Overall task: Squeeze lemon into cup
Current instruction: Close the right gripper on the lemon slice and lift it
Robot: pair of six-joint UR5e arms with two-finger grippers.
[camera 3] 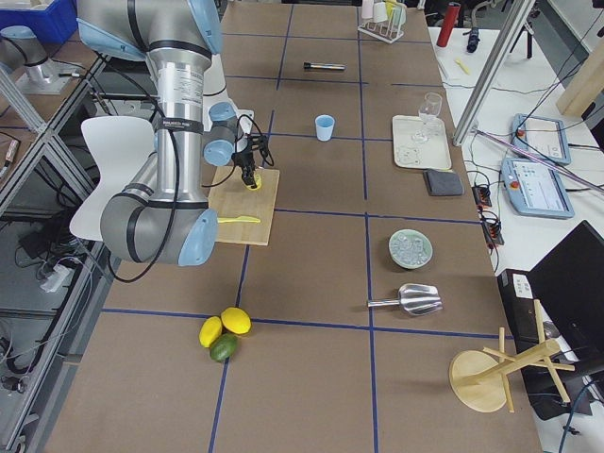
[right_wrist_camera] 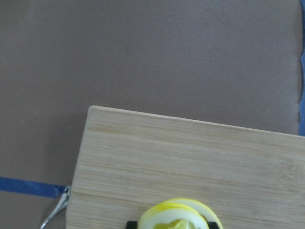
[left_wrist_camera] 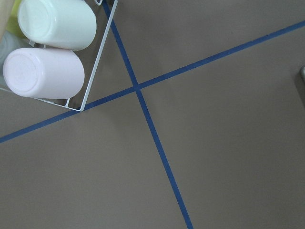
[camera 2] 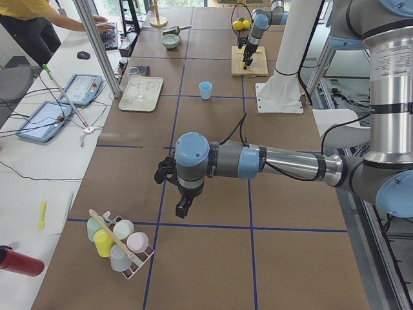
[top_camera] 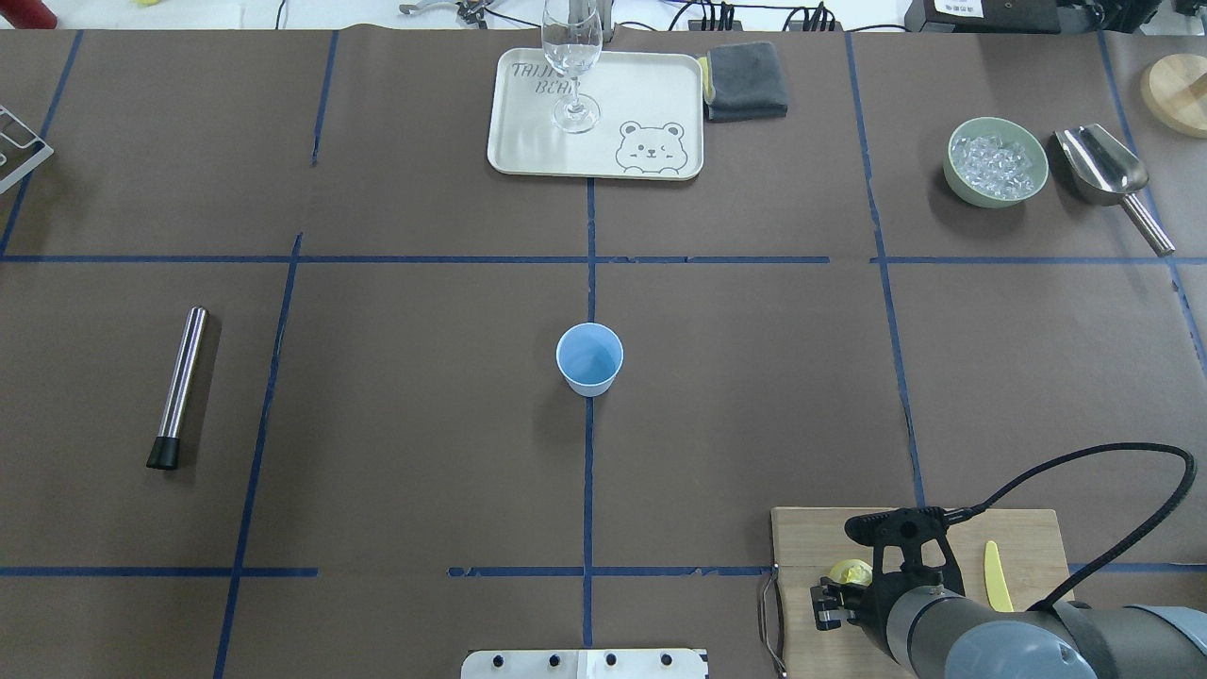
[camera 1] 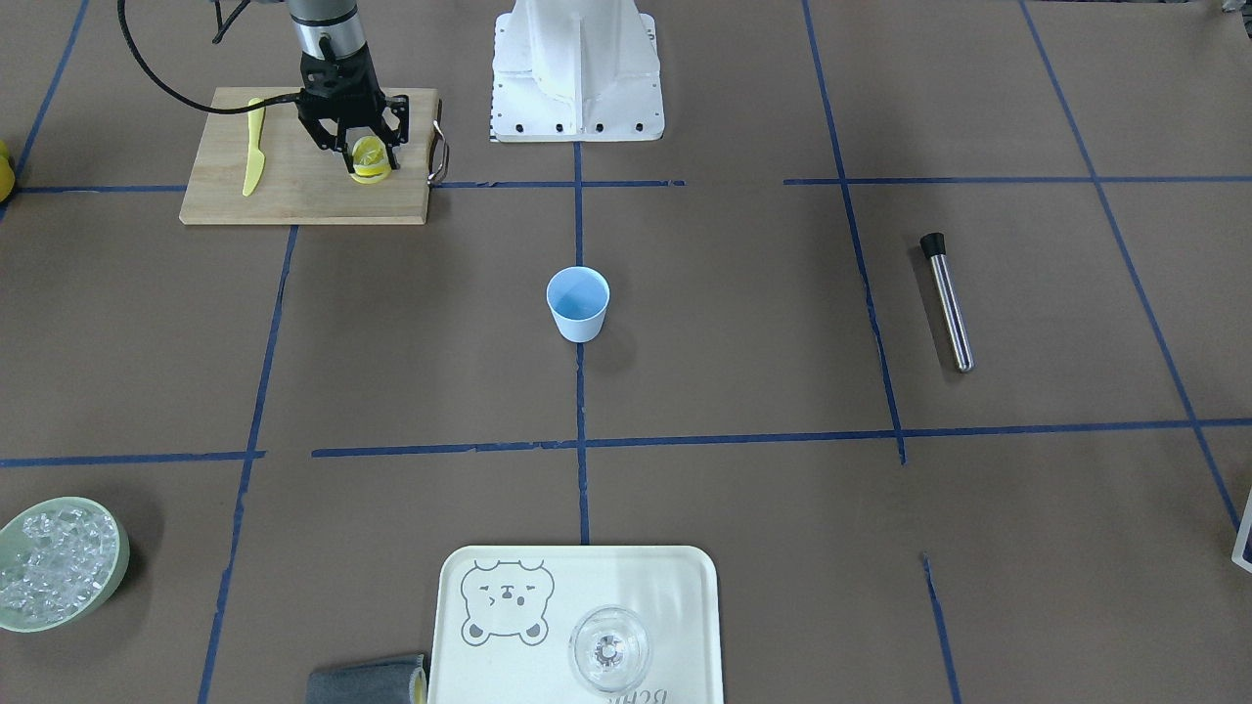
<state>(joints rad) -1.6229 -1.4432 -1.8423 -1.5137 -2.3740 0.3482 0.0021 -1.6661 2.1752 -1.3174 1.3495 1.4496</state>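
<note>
A: Front view first. Where is the lemon point(camera 1: 367, 154)?
B: It's at the board point(camera 1: 293, 200), with the right gripper point(camera 1: 371, 166) down over it. One finger stands on each side of the rind, closed to about the slice's width. There seems to be more than one slice, and I can't tell if the held one is off the wood. The cup point(camera 1: 577, 303) stands well apart, mid-table.

A: Overhead?
B: The arm hides most of it. A yellow edge of lemon point(top_camera: 849, 571) shows just past the gripper.

A: And the side views?
B: From the left end, the left gripper point(camera 2: 184, 208) hangs over the table near a rack. I can't tell whether it is open or closed. From the right end, the lemon is a yellow dab under the near arm's tips.

A: Wrist cameras?
B: The left wrist shows only table, tape and a corner of the rack with cups in it. In the right wrist view the lemon sits at the bottom edge, with dark fingers point(right_wrist_camera: 132, 223) against both sides, apparently touching.

A: How will it handle?
B: It's light, soft and wet, so likely slippery. I'd hold it across the rind, the stiffer part, as it is held here. Squeezing there should fold the flesh and press out juice. Too much force early may tear it or let it slip.
</note>
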